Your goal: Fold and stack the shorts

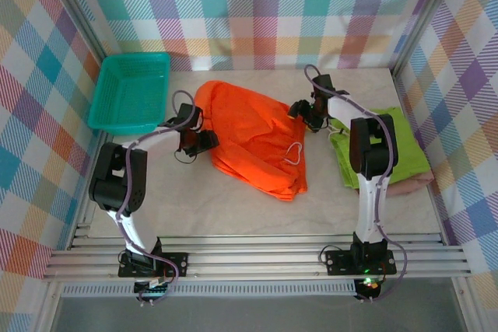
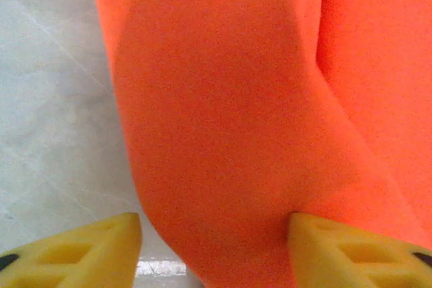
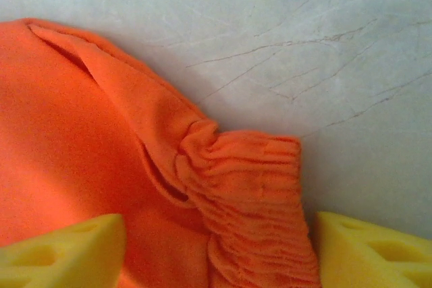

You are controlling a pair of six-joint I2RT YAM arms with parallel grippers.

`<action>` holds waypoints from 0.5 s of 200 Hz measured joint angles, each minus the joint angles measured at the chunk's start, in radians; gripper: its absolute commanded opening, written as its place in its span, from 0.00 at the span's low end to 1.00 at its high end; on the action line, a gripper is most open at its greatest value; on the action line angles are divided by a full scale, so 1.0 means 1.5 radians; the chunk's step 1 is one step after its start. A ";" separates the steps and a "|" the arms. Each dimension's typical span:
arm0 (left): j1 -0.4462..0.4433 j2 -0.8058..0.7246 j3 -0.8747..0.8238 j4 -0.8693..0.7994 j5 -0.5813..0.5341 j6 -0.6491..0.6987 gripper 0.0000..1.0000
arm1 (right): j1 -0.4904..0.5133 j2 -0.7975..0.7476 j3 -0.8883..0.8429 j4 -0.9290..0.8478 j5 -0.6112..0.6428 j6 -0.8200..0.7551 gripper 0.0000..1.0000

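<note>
Stack: green shorts (image 1: 393,141) lie on pink shorts (image 1: 412,184), right of frame.
Left gripper (image 2: 214,251): jaws apart, straddling a fold of the orange shorts (image 2: 223,99).
Handling: orange shorts sit at centre; light and limp, likely to slump, so best pinched at the edges.
Right gripper (image 3: 219,251): jaws apart around the gathered waistband (image 3: 250,187).

We see bright orange shorts (image 1: 257,141) with a white drawstring (image 1: 293,153) on a pale cream tabletop (image 1: 233,207) veined faintly in grey. Lime green shorts (image 1: 405,145) show beside a dusty pink pair (image 1: 412,184). The mesh basket (image 1: 128,91) is teal. The walls (image 1: 272,5) carry a pastel plaid of teal, orange, purple and yellow. The left gripper (image 2: 214,247) and right gripper (image 3: 219,247) have yellow pads (image 2: 74,251).
</note>
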 measured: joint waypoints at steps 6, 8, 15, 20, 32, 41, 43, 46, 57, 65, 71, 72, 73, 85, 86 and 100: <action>-0.001 0.004 0.003 0.001 0.000 -0.001 0.44 | -0.001 0.001 0.000 0.001 -0.002 0.001 0.59; -0.001 0.006 0.004 0.001 0.000 -0.001 0.42 | -0.001 0.001 0.000 0.001 -0.002 0.004 0.57; -0.001 0.011 0.007 0.002 0.000 -0.001 0.36 | -0.002 0.001 0.000 0.004 -0.007 0.006 0.50; -0.001 0.015 0.009 0.003 0.000 -0.002 0.32 | -0.003 0.001 0.000 0.009 -0.011 0.007 0.46; -0.001 0.022 0.013 0.004 0.000 -0.007 0.19 | -0.004 0.001 0.000 0.022 -0.019 0.008 0.35; -0.001 0.024 0.016 0.005 0.000 -0.003 0.10 | -0.004 0.001 0.000 0.028 -0.022 0.016 0.25; -0.001 0.024 0.016 0.004 -0.001 -0.009 0.08 | -0.004 0.001 0.000 0.030 -0.023 0.012 0.24; -0.001 0.024 0.016 0.004 -0.001 -0.006 0.06 | -0.004 0.001 0.000 0.031 -0.023 0.014 0.21; -0.001 0.023 0.019 0.002 -0.002 -0.009 0.00 | -0.004 0.001 0.000 0.034 -0.023 0.010 0.10; -0.001 0.020 0.020 0.000 -0.004 -0.002 0.00 | -0.004 0.001 0.001 0.034 -0.021 0.010 0.03; -0.001 0.015 0.020 -0.004 -0.007 -0.001 0.00 | -0.004 0.001 0.002 0.034 -0.019 0.006 0.00; -0.001 0.014 0.020 -0.004 -0.007 -0.001 0.00 | -0.004 0.001 0.002 0.034 -0.018 0.008 0.00; -0.001 0.013 0.020 -0.005 -0.008 -0.002 0.00 | -0.004 0.001 0.002 0.034 -0.017 0.011 0.00; -0.001 -0.008 0.020 -0.017 -0.016 0.002 0.00 | -0.006 0.001 0.007 0.032 -0.013 0.003 0.00; -0.001 -0.011 0.020 -0.018 -0.017 0.002 0.00 | -0.006 0.001 0.008 0.032 -0.013 0.003 0.00; -0.001 -0.055 0.020 -0.035 -0.028 0.006 0.00 | -0.008 0.001 0.019 0.030 -0.011 -0.002 0.00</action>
